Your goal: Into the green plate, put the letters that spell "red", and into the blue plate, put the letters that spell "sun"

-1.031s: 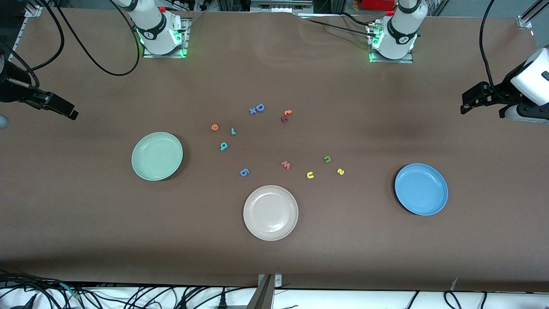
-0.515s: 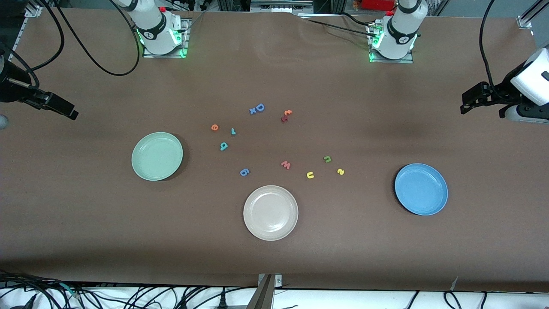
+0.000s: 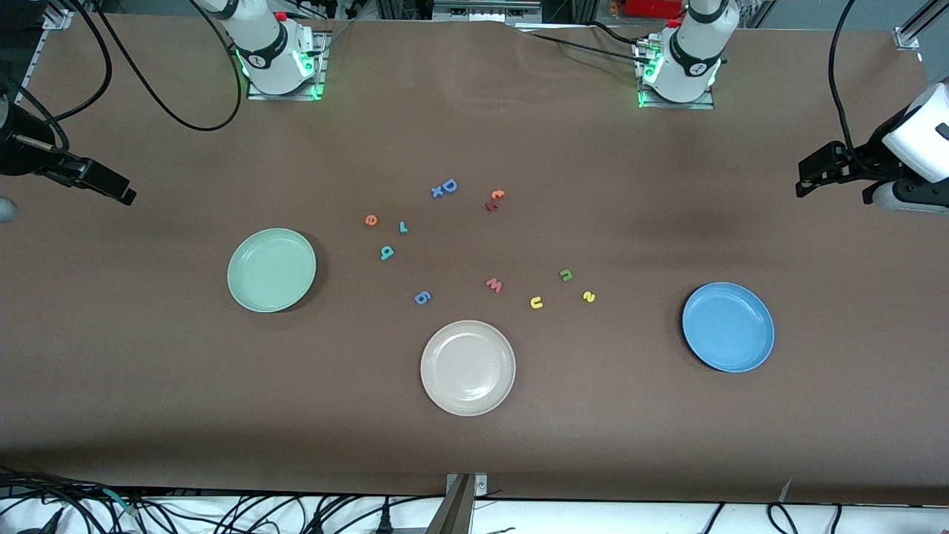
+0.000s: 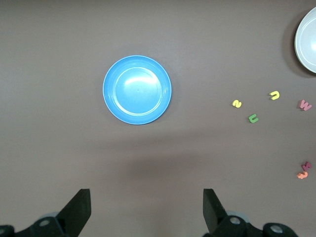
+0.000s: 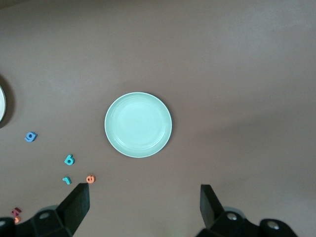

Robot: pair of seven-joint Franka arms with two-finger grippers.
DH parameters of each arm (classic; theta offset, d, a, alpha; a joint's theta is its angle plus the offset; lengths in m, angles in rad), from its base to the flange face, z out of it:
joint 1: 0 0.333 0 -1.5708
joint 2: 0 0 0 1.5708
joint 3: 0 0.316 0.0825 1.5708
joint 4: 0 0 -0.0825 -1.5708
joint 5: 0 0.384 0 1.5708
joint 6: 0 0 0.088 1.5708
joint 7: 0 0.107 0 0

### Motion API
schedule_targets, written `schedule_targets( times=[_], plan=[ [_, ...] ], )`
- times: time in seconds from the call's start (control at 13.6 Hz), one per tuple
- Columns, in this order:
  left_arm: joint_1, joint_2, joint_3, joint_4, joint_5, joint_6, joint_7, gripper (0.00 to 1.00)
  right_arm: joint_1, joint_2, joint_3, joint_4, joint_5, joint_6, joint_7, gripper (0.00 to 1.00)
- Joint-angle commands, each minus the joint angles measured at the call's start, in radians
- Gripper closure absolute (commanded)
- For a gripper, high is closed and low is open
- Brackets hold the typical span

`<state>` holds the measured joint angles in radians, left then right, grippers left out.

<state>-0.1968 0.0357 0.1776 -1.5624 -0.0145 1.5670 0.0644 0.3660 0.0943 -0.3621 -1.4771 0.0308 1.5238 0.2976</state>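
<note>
Stock for you, nothing sorted yet:
- "red" letters (image 3: 386, 232): on bench beside green plate (image 3: 271, 269).
- "sun" letters (image 3: 563, 291): toward blue plate (image 3: 728, 326).
- Left hand (image 4: 144, 210), right hand (image 5: 143, 206): wide, empty, parked high, probably surveying.

— What colours lie under your grippers?

— Under my left one, a plain bright blue plate (image 4: 137, 89) on brown table cloth (image 3: 148, 386). Beside it a yellow "s" (image 4: 237, 103), a dark green "n" (image 4: 253, 118), a yellow "u" (image 4: 275, 95) and a pink "w" (image 4: 305, 105).

— And under the right?

— A pale mint-green plate (image 5: 138, 124), unpatterned. Near it a teal "d" (image 5: 69, 160), a thin teal "r" (image 5: 66, 180), an orange "e" (image 5: 90, 178) and a blue "g" (image 5: 30, 137).

— Anything else?

— A cream-white plate (image 3: 468, 367), a blue capital "D" (image 3: 448, 185), and my fingers (image 4: 78, 210) are black.
</note>
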Motion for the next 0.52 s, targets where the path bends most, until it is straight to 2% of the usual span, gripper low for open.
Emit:
schedule_targets(
  times=[0.0,0.44],
  plan=[
    [-0.007,0.003,0.002,0.008,0.016,-0.004,0.017,0.0,-0.004,-0.015,0.002,0.0,0.006,-0.022,0.002,0.0],
    [-0.007,0.003,0.002,0.008,0.016,-0.004,0.015,0.0,-0.004,-0.016,0.002,0.0,0.006,-0.03,-0.005,0.0]
  ],
)
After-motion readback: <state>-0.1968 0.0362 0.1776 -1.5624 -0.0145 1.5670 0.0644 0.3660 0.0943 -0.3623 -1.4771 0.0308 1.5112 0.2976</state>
